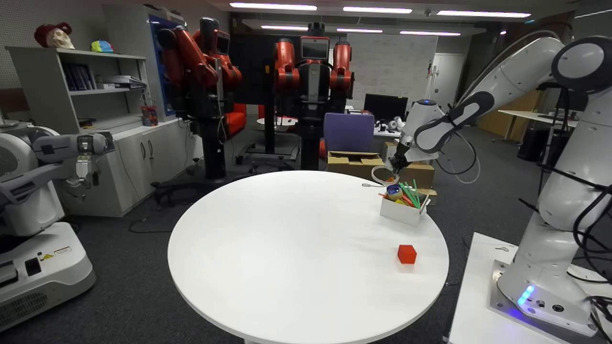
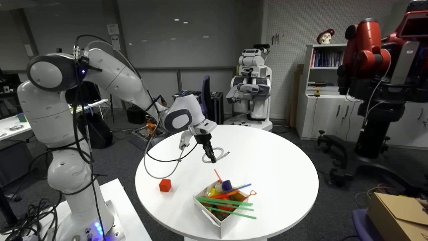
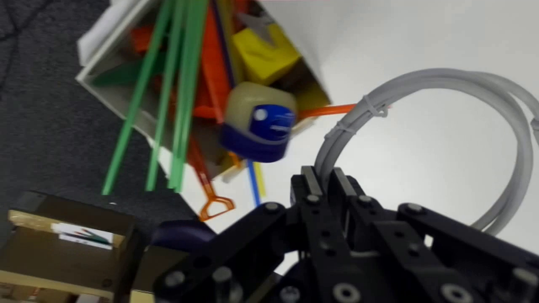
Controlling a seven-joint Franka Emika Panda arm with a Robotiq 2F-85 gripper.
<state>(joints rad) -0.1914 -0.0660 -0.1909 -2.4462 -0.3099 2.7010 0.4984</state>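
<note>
My gripper [image 3: 326, 179] is shut on a coiled grey cable [image 3: 438, 80], pinching two strands between its fingertips. In both exterior views the gripper [image 1: 397, 165] [image 2: 212, 159] holds the loop over the round white table, and the cable's connector end [image 2: 226, 154] sticks out to one side. A white box [image 1: 399, 213] [image 2: 230, 226] full of toys stands beside and below the gripper. It holds green sticks [image 2: 227, 202], a yellow block [image 3: 266, 52] and a jar with a blue label [image 3: 261, 120]. A red cube [image 1: 407, 254] [image 2: 165, 185] lies on the table, apart from the gripper.
The round white table [image 1: 287, 248] stands beside the arm's own white table [image 1: 478, 286]. Cardboard boxes [image 1: 354, 165] and a purple chair [image 1: 349, 131] stand past its edge. Red robots [image 1: 313, 76] and a white robot [image 2: 252, 87] stand around the room. Loose cables hang from the arm.
</note>
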